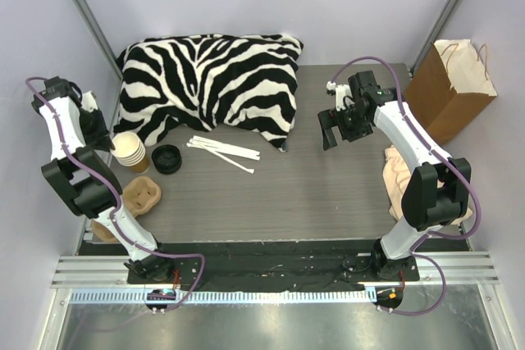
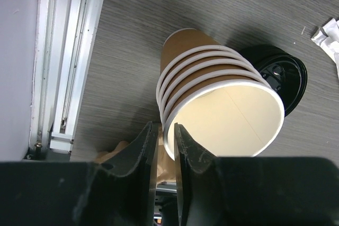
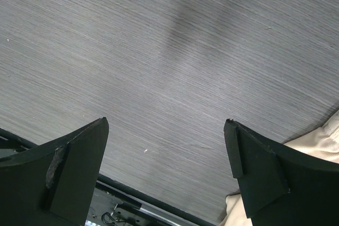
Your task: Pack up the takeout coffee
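Note:
No lidded takeout coffee shows in any view. A stack of lidless brown cups [image 1: 130,152] with white insides stands at the table's left; it also shows in the left wrist view [image 2: 222,109]. A loose black lid [image 1: 166,158] lies just right of it and shows in the left wrist view [image 2: 280,75]. My left gripper [image 1: 113,143] is nearly closed, with the top cup's rim between its fingers [image 2: 165,141], one finger inside the cup and one outside. My right gripper [image 1: 336,133] hangs open and empty over bare table [image 3: 167,146].
A zebra-striped pillow [image 1: 209,79] fills the back of the table. White stir sticks [image 1: 221,151] lie mid-table. A brown pulp cup carrier [image 1: 139,196] sits at the front left. A brown paper bag [image 1: 451,92] stands at the right, with beige cloth [image 1: 402,174] beside the right arm.

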{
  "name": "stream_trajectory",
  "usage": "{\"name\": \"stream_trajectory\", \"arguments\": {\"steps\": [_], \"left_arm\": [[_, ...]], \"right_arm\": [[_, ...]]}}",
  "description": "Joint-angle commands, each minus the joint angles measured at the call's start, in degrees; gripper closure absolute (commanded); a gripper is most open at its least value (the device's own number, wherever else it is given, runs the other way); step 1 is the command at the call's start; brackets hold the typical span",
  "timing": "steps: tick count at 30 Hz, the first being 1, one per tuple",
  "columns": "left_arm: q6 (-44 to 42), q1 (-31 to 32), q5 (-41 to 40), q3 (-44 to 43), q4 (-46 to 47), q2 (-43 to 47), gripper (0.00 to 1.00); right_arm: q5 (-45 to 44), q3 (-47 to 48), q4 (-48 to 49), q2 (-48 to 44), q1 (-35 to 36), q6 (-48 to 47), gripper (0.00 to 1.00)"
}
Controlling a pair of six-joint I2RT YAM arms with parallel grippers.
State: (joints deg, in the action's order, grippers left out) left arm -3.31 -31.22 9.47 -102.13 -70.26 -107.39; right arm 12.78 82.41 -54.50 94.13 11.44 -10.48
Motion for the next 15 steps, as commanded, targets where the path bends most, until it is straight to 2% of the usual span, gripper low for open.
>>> {"name": "stream_trajectory", "arguments": {"steps": [1, 5, 6, 8, 15], "left_arm": [[0.2, -0.6, 0.6, -2.6, -0.9, 3.1, 0.78], [0.0, -0.6, 0.5, -2.6, -1.1, 2.8, 0.87], [0.0, -0.5, 0.6, -2.6, -1.2, 2.6, 0.93], [0.1, -0.6, 1.0, -2.6, -1.4, 2.7, 0.99], [0.2, -0.6, 3.0, -4.8, -4.0, 3.8, 1.0]], "right_arm": [[0.3, 2.2, 0.0, -0.4, 0.3, -0.5, 0.0], [0.3, 2.4, 0.0, -0.3, 0.4, -0.4, 0.0], [0.2, 2.5, 0.0, -0.3, 0.3, -0.5, 0.0], [0.2, 2.4, 0.0, -0.3, 0.4, -0.4, 0.0], [0.3, 2.1, 0.0, -0.4, 0.3, -0.4, 0.0]]}}
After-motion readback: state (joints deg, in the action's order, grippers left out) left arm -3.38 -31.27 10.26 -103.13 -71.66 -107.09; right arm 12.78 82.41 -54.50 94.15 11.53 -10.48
